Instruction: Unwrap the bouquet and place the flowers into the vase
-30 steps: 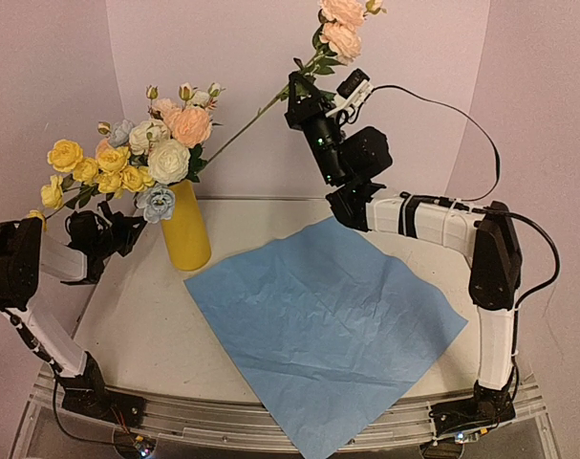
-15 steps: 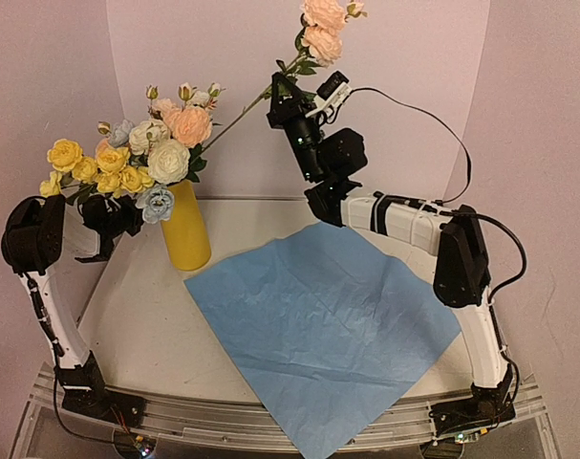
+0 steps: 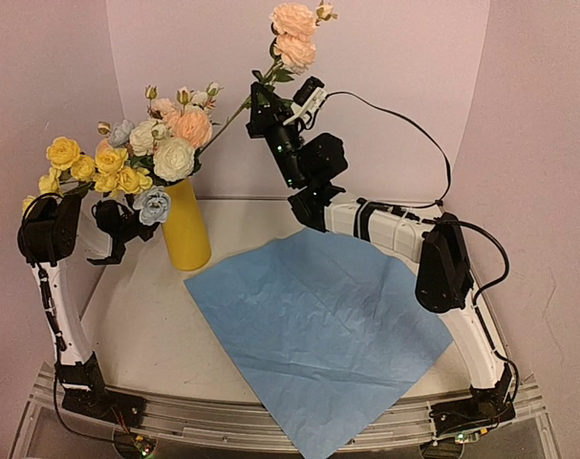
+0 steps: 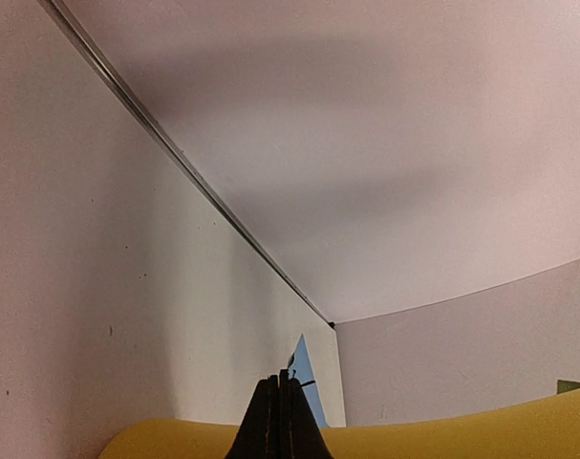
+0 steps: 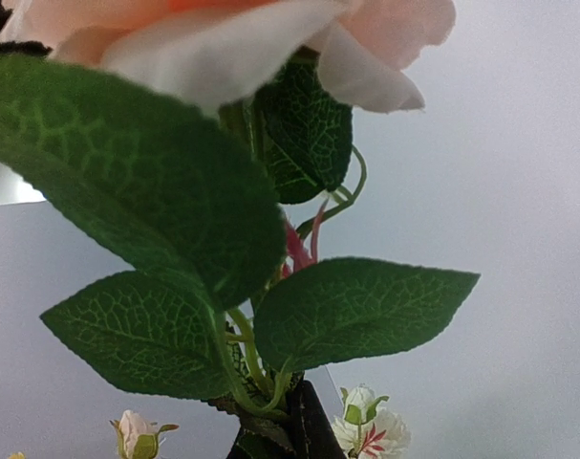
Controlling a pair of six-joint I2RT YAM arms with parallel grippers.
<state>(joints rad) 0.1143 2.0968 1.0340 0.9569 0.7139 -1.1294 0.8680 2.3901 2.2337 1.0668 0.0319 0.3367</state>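
The vase (image 3: 187, 234) is being shown upright at centre left of the overhead frame, on the table (image 3: 137, 325), just beyond the left corner of the blue paper (image 3: 318, 325), which is lying flat and open across the middle. The flowers (image 3: 141, 158), yellow, white and pale pink roses, are being held in the vase and are fanning up and to the left above it. The rose stem (image 3: 291, 43) is being gripped by the right gripper (image 3: 261, 98) at upper centre, with the jaws pressed shut on it. Its pale pink blooms are being carried at the top edge, and its lower end is being pointed down-left into the bunch. In the right wrist view its green leaves (image 5: 356, 311) are rising from the fingertips at the bottom edge. The left gripper (image 3: 127, 222) is being held just left of the vase, under the yellow blooms, with its jaws pressed together. Nothing is being pinched. In the left wrist view the vase's yellow side is lying along the bottom edge.
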